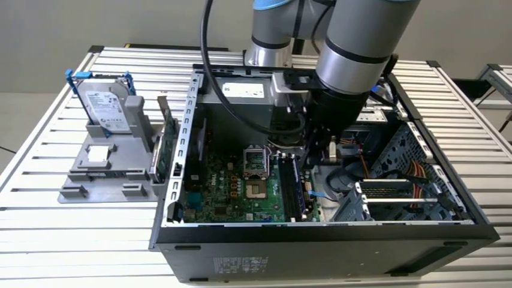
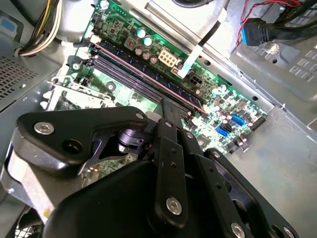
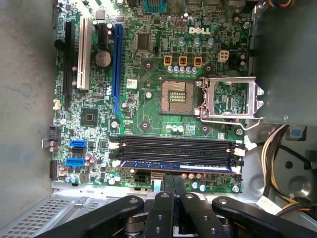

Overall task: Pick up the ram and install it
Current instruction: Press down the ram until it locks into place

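The ram [image 3: 173,164] is a thin bluish stick with dark chips. It lies along the motherboard memory slot farthest from the CPU socket, level with the slot's white end clips. In the second wrist view the ram [image 2: 148,74] runs diagonally across the board. My gripper [image 3: 173,177] is down inside the open computer case [image 1: 172,180], right over the middle of the stick. Its two black fingers are shut against each other, and their tip [image 2: 167,105] is at the ram's upper edge. Nothing is held between them. In the exterior view the arm hides most of the gripper [image 1: 308,157].
Three empty black memory slots [image 3: 173,148] lie beside the ram, with the CPU socket [image 3: 176,94] beyond them. Cable bundles [image 3: 277,148] hang near the slot ends. At the exterior view's left a grey stand holds a silver hard drive [image 1: 104,105] and a green card on edge [image 1: 164,144].
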Action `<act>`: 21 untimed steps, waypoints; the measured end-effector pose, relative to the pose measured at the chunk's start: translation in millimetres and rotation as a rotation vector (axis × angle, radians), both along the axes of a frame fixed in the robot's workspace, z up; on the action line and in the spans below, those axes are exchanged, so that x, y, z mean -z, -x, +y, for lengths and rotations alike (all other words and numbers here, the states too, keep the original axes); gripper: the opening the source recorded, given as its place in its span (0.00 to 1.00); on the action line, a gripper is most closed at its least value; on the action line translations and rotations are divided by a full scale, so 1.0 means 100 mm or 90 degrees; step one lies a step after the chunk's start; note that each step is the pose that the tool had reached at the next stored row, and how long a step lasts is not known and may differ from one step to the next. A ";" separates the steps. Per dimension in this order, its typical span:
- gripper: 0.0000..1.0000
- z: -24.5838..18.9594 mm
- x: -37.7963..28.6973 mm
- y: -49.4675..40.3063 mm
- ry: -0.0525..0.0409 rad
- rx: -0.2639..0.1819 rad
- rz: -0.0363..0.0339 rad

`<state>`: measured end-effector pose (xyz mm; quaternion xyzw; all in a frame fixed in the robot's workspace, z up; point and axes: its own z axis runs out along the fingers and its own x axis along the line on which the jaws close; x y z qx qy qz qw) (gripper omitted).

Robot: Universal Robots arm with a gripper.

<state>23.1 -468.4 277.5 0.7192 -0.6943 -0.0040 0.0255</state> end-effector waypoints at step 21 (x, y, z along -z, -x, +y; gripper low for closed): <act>0.00 0.000 -0.205 0.000 0.0000 0.000 0.0000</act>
